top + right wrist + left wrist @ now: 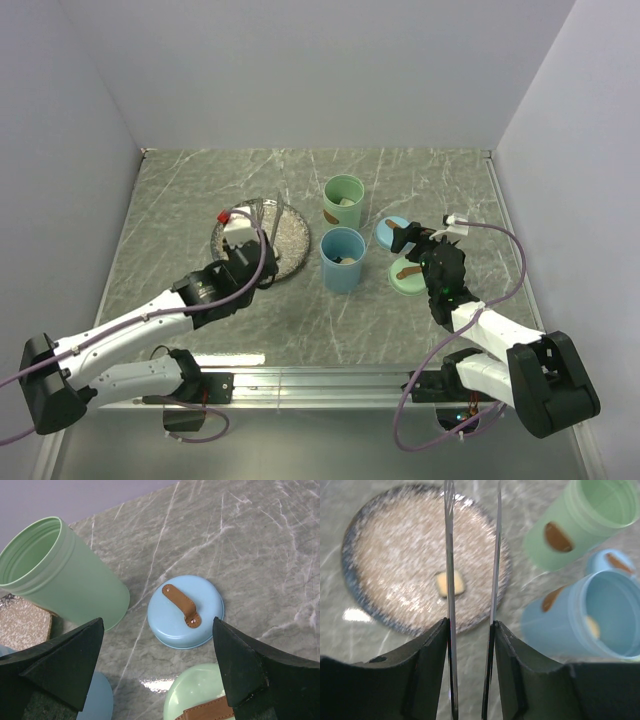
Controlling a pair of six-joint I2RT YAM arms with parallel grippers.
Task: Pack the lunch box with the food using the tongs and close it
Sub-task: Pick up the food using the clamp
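Note:
My left gripper [470, 625] is shut on the silver tongs [449, 555]. Their two arms run out apart over the speckled plate [385, 545]. One beige piece of food [457, 584] lies on the plate, partly behind the left tong arm. The lunch box is two open round tubs, a green one [580, 525] and a blue one [600, 615], and the blue one holds a beige piece [592, 626]. From above, the left gripper [243, 262] sits at the plate's near edge. My right gripper [157, 630] hangs open and empty over the blue lid [186, 612] and the green lid [200, 695].
Both lids [392, 232] [408, 275] lie flat to the right of the tubs, brown handles up. The green tub [344, 200] stands behind the blue tub [343, 258]. White walls close the table on three sides, and a metal rail [300, 378] runs along the near edge.

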